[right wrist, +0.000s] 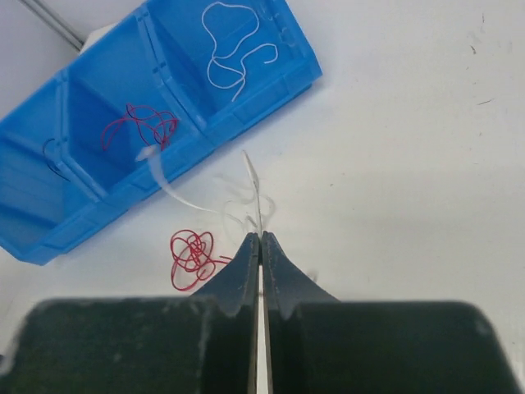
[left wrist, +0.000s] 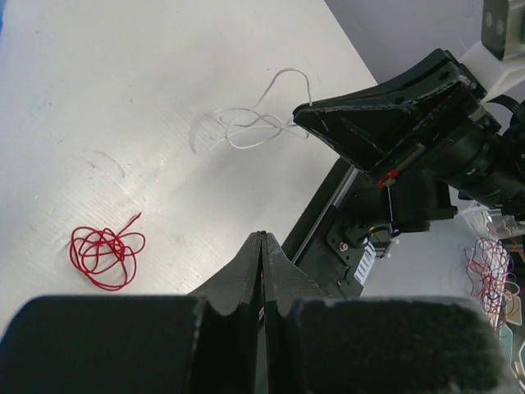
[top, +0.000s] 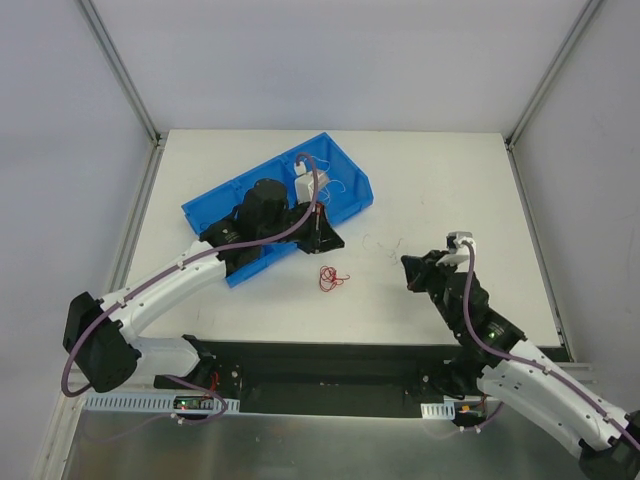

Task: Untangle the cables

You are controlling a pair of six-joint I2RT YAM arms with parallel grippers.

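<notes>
Nearest me, the right gripper (right wrist: 261, 240) is clenched on one end of a loose white wire (left wrist: 246, 127). The left gripper (left wrist: 262, 238) is clenched too, with nothing between its fingers. The held wire hangs in the air in front of the blue bin (right wrist: 279, 82), on its open-table side. Its long axis runs from the pinched end toward the bin, and its slack loops fan out at the bin end. A red tangle (left wrist: 102, 256) sits just short of the bin's front wall, apart from the white loops. It is a compact knot with no clear long axis, and its short free tail sticks out sideways, not toward the bin. Inside the bin, one end compartment holds a white wire (right wrist: 234, 49), the middle one a red wire (right wrist: 143, 127), and the other end a black wire (right wrist: 53, 156). I judge the step in hand to be untangling the white wire between the two grippers. To do it well I would grasp it with the left gripper too and pull slowly until the loops come free. Then I would cross to the bin on the side away from the red tangle, so nothing snags.
</notes>
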